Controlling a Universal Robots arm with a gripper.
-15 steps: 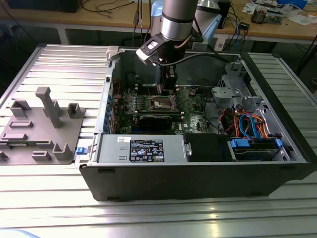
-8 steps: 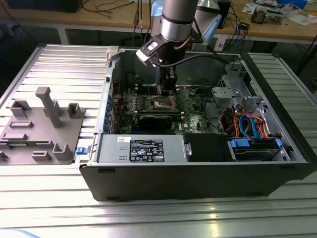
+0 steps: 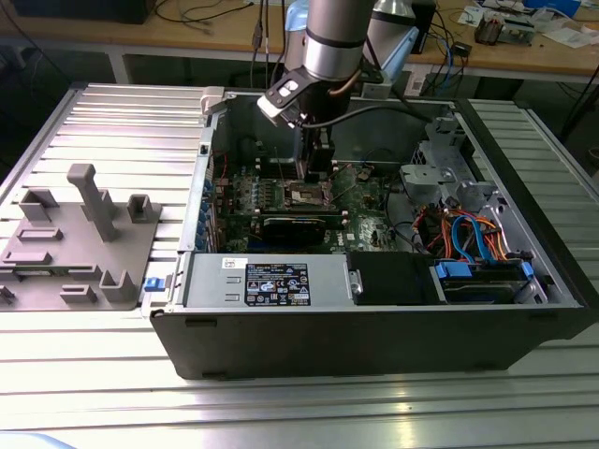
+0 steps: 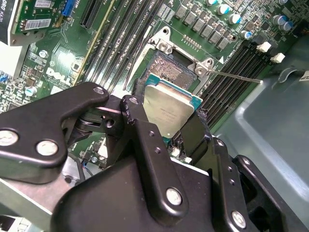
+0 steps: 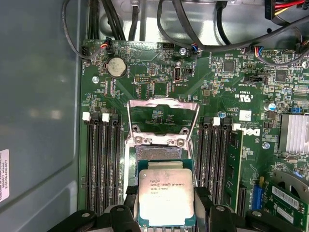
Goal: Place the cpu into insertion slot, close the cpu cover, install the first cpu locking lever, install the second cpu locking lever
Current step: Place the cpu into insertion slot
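Observation:
My gripper (image 3: 314,168) reaches down into the open computer case over the green motherboard. It is shut on the cpu (image 5: 165,195), a square chip with a silver top, pinched by its edges between the two black fingers (image 5: 128,205). In both wrist views the cpu (image 4: 169,108) hangs just above and partly over the insertion slot (image 5: 157,153), whose grey contact field (image 4: 169,72) lies bare. The cpu cover (image 5: 163,103) stands swung up on its hinge beyond the slot. A thin wire locking lever (image 4: 236,76) sticks out sideways, unlatched.
Black memory slots (image 5: 104,159) flank the socket on both sides. A card (image 3: 295,226), the power supply (image 3: 271,281) and blue and orange drive cables (image 3: 468,234) fill the case's front. A grey fixture (image 3: 80,243) sits on the table at the exterior view's left.

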